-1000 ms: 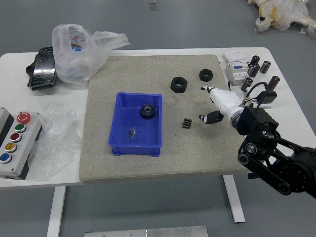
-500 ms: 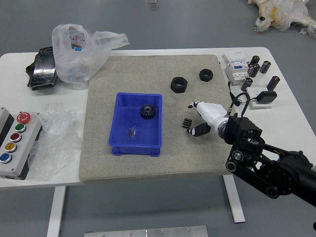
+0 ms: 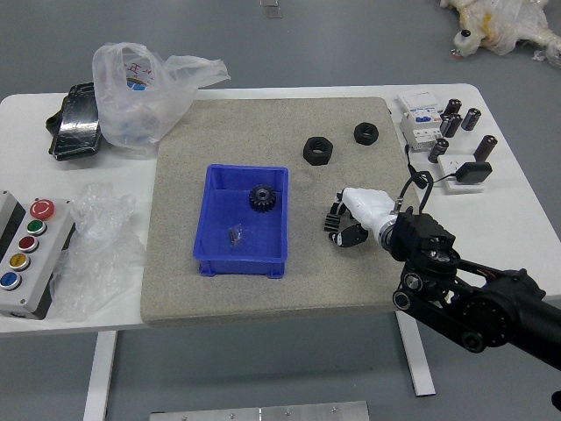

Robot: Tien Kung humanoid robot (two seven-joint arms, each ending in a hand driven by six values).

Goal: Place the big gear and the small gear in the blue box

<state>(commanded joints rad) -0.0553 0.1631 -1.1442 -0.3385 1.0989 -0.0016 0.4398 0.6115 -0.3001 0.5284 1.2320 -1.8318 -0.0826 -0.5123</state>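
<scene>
R hand (image 3: 368, 211) clamped on small gear (image 3: 332, 223), just R of blue box (image 3: 265, 239), big gear (image 3: 262, 198) inside

A button panel (image 3: 42, 254) sits beside crumpled plastic (image 3: 101, 250), well left of two nuts (image 3: 317, 151).

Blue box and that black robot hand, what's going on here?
The robot's right hand is down at the small gear on the mat, just right of the blue box; whether it has a firm hold, I can't tell. The big gear is already in the box, while the small gear is still outside it. Two black nuts lie farther back on the mat.
</scene>
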